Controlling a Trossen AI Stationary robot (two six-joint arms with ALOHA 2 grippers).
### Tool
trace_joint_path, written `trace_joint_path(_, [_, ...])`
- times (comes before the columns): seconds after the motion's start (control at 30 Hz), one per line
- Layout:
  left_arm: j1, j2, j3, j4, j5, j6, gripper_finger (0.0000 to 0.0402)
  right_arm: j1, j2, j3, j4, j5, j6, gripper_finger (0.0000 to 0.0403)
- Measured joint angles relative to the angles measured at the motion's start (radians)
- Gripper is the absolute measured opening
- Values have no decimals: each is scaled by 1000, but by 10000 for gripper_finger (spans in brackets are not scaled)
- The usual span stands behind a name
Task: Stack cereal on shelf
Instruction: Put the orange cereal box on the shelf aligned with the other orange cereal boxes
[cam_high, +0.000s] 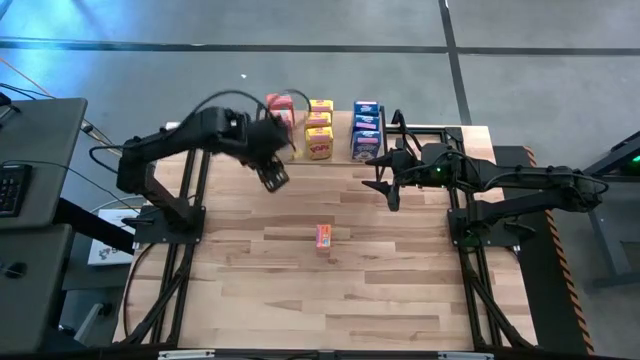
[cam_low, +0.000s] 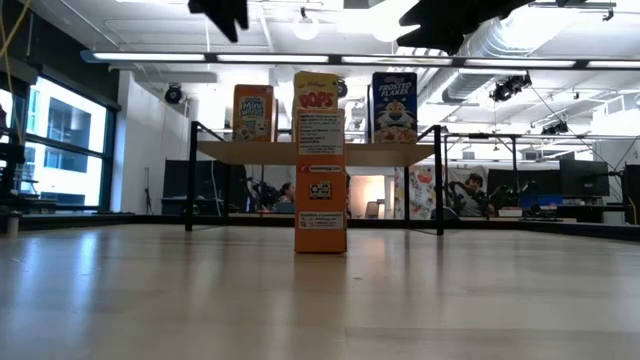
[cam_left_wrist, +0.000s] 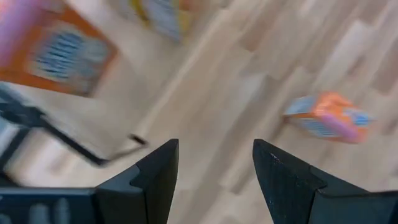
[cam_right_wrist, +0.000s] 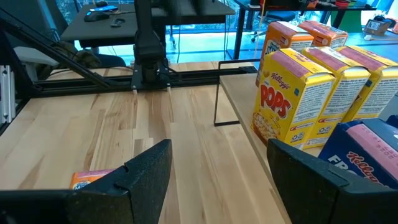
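Observation:
The shelf (cam_high: 340, 130) stands at the table's far middle. On its top stand a row of three yellow cereal boxes (cam_high: 319, 125), a row of three blue ones (cam_high: 366, 126), and orange-red ones (cam_high: 280, 104) partly hidden by my left arm. One more orange-red box (cam_high: 323, 236) stands upright on its bottom end at the table's middle (cam_left_wrist: 329, 117). My left gripper (cam_high: 273, 178) hangs open and empty above the table, just in front of the shelf's left end. My right gripper (cam_high: 378, 176) is open and empty, held level in front of the shelf's right end (cam_right_wrist: 217, 180).
The shelf's thin black legs (cam_right_wrist: 216, 93) stand close to both grippers. Black arm frames (cam_high: 185, 215) run along the table's left and right sides. Bare tabletop (cam_high: 330, 300) stretches from the lone box to the near edge.

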Motion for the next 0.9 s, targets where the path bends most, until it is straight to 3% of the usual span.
trace_joint_path(0.33, [-230,65,0,87,-3,-415,198,0,0,0,-5,0,0,257])
trace_joint_path(0.9, [-415,259,-1,175,20,-644,212,0,0,0,-7,0,0,257])
